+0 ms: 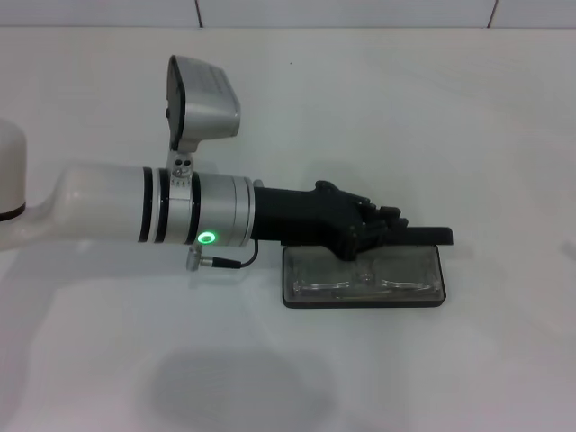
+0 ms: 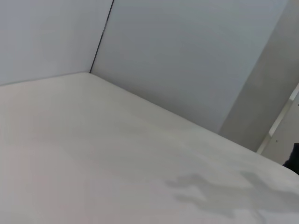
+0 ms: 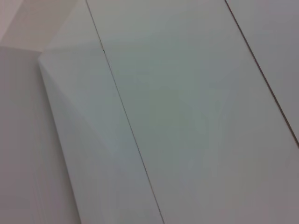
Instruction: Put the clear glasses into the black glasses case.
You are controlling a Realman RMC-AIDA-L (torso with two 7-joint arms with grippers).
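The black glasses case [image 1: 364, 303] lies open on the white table, right of centre in the head view. Its lid [image 1: 434, 236] stands along the far edge. The clear glasses [image 1: 335, 282] lie inside the case, lens and arms showing against the grey lining. My left arm reaches in from the left, and its black left gripper [image 1: 389, 221] holds the lid at the far side of the case. Neither wrist view shows the case or the glasses. My right gripper is out of view.
The white table [image 1: 432, 117] spreads all around the case, with a tiled wall behind it. The left wrist view holds only the tabletop [image 2: 93, 154], shadows, walls and a bit of something black at the right edge. The right wrist view shows only pale wall panels [image 3: 187, 93].
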